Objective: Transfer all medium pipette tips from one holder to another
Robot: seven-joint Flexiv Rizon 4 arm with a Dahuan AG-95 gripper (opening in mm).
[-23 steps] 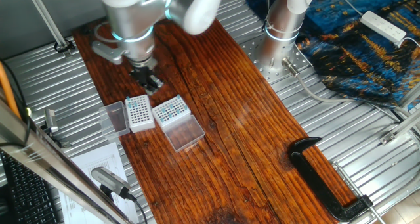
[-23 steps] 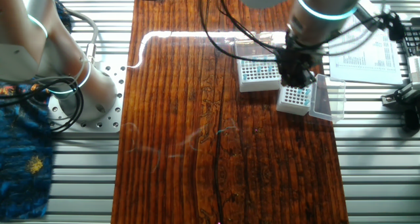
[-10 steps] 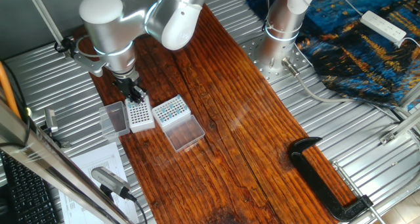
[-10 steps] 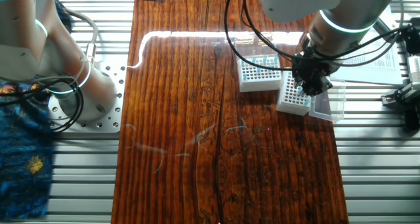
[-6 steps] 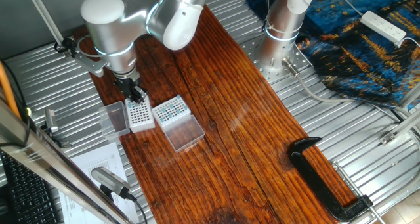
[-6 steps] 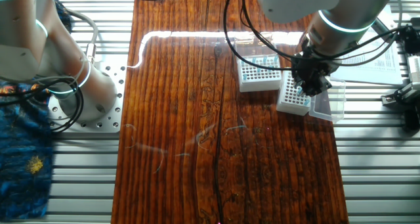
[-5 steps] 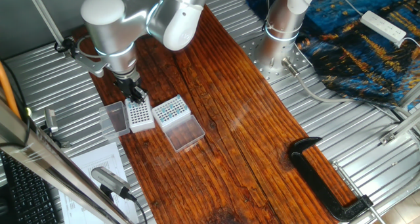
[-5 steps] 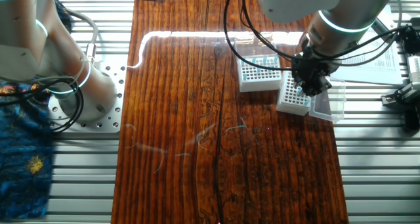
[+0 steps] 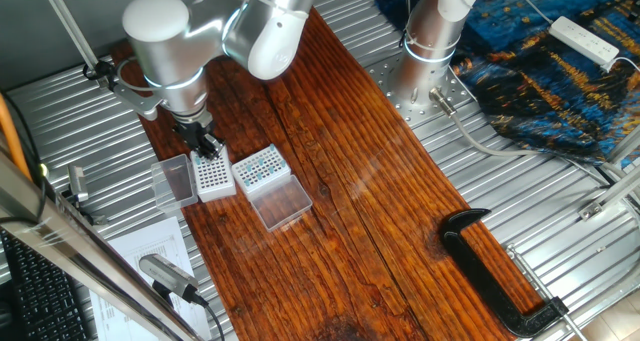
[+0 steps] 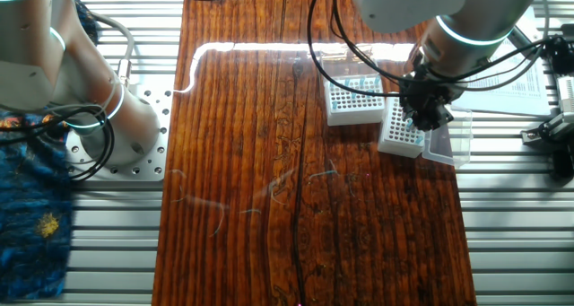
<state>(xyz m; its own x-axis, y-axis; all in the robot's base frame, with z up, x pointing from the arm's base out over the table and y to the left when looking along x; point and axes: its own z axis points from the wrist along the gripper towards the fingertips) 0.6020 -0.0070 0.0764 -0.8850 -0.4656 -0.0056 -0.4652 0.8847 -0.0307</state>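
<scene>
Wooden tabletop [image 9: 340, 181], two racks: white-sided rack [image 9: 212, 174], second white-sided rack [image 9: 261, 168].

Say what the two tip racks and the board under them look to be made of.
White-sided rack: probably opaque white plastic, matte walls and perforated top.
Second white-sided rack: likely opaque white plastic, its walls hide the wood, and its open flat lid is clear.
Board: wood, visible dark grain, glossy finish with glare.

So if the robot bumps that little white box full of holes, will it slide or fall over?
The small white-sided box rack would probably slide: it looks low and squat, sitting flat on the smooth wooden tabletop. It's likely light plastic, so the gripper above it could shift it easily.
</scene>
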